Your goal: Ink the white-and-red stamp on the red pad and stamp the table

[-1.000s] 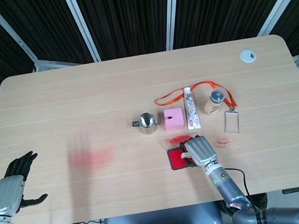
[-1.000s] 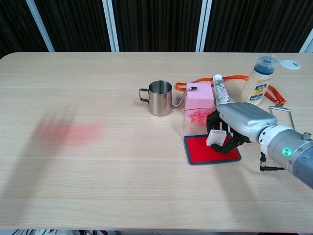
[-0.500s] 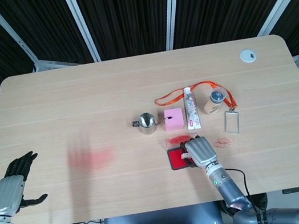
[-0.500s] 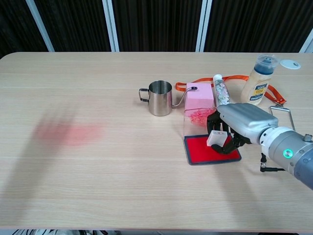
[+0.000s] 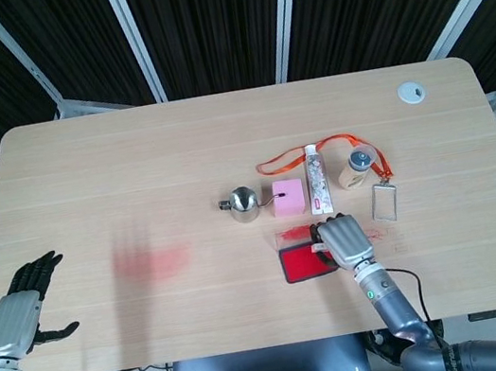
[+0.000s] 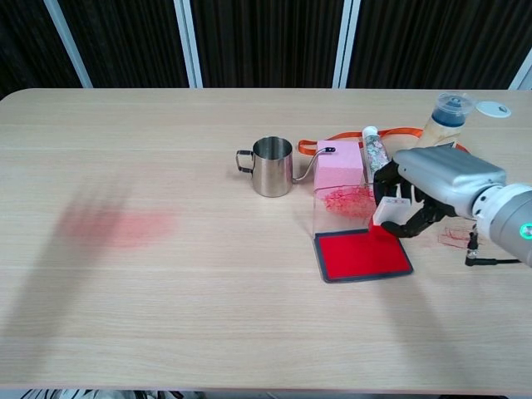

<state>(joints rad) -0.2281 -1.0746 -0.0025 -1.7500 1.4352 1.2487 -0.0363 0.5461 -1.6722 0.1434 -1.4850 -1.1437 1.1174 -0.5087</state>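
— Starting from the left: the robot's left hand (image 5: 23, 314) hovers over the table's near-left corner, fingers spread, holding nothing. What's in the middle?

— A faint red smear on the light wooden table (image 6: 166, 274), then a small steel pitcher (image 6: 270, 166), a pink foam block (image 6: 341, 165), and the flat red ink pad (image 6: 362, 255).

— And the stamp?

— The small white-and-red stamp (image 6: 385, 212) is gripped in the right hand (image 6: 432, 187), raised just above the pad's far-right corner. Inking looks done, I'd say; next it needs carrying over bare wood and pressing straight down.
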